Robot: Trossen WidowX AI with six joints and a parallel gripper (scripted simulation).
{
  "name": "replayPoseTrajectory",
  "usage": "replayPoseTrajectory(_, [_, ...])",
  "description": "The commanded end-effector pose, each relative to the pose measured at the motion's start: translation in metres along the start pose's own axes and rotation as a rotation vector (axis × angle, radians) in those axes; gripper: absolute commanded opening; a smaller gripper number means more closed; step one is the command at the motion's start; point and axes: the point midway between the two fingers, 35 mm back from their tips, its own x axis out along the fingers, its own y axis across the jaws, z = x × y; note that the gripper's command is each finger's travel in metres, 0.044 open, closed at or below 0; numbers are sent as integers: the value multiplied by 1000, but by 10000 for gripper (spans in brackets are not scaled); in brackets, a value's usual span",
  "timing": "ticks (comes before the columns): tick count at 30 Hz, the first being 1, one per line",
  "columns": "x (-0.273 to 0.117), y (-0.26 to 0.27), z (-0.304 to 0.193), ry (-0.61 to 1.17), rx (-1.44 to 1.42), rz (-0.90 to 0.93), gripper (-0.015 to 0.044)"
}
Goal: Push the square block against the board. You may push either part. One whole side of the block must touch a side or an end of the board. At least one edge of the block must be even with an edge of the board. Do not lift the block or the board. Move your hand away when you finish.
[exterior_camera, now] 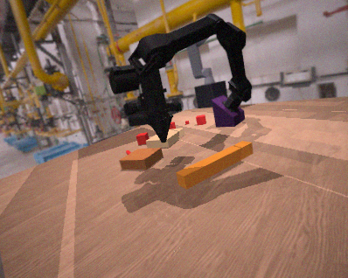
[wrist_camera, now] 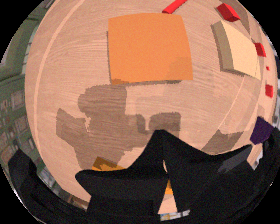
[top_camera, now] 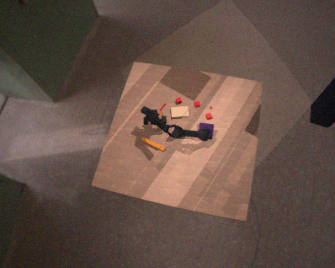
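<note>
The square block (exterior_camera: 139,160) (wrist_camera: 150,47), flat and orange-brown, lies on the table. In the top view only a sliver of the block (top_camera: 160,114) shows beside the arm. The board (top_camera: 153,144) (exterior_camera: 216,164) (wrist_camera: 105,163), a long narrow orange bar, lies apart from it, with table between them; in the wrist view the fingers hide most of the board. My gripper (exterior_camera: 163,141) (wrist_camera: 162,133) is shut and empty. Its tips point down above the table, off the block, on the board's side of it. In the top view the fingertips are hidden by the arm.
A beige block (top_camera: 179,111) (exterior_camera: 172,138) (wrist_camera: 241,50) lies near the square block. Red cubes (top_camera: 197,104) (exterior_camera: 200,120) and a thin red stick (top_camera: 162,107) (wrist_camera: 174,6) lie around it. A purple block (top_camera: 206,125) (exterior_camera: 222,114) (wrist_camera: 261,130) is by the arm's base.
</note>
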Motion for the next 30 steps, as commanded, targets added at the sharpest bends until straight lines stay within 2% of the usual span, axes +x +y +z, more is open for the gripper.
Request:
replayPoseTrajectory(1, [2,0,16,1,1,-3,0])
replayPoseTrajectory(6, [5,0,19,1,0,-4,0])
replayPoseTrajectory(9, [45,1,18,4,-18,-13,0])
replayPoseTrajectory(11, [57,0,18,5,-23,-15,0])
replayPoseTrajectory(30, [56,1,31,4,-23,-15,0])
